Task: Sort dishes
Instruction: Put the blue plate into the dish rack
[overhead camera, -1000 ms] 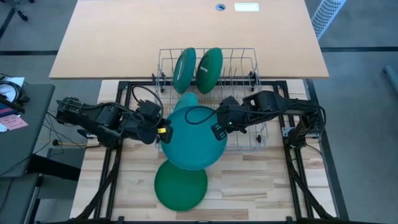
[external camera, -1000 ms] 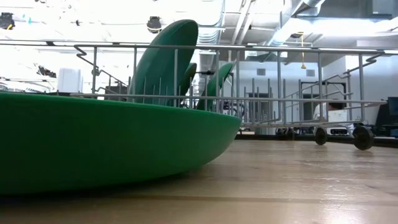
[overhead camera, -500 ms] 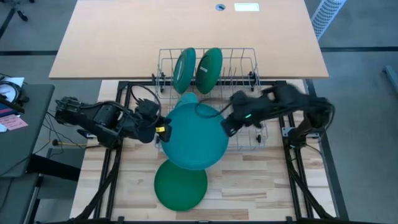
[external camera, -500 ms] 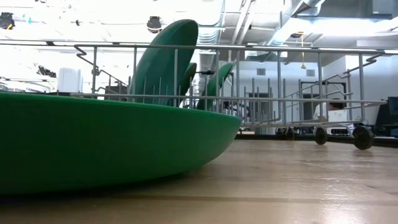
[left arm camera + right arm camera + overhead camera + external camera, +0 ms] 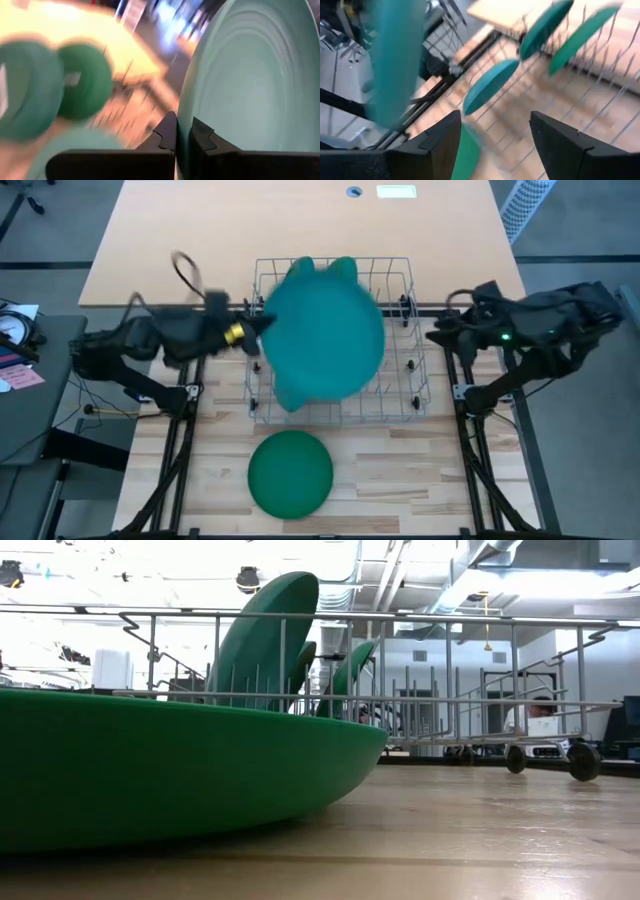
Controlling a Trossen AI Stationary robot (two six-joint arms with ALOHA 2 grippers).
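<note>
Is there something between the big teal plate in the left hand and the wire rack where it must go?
Nothing visible blocks it. The left hand holds the big teal plate above the wire rack, where several plates already stand.

two dark jointed arms, black looping cable, yellow band near left hand, green light on right arm

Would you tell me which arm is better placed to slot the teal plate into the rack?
Left. Its gripper is shut on the teal plate, holding it above the rack; the right gripper is open, empty, beside the rack.
</note>
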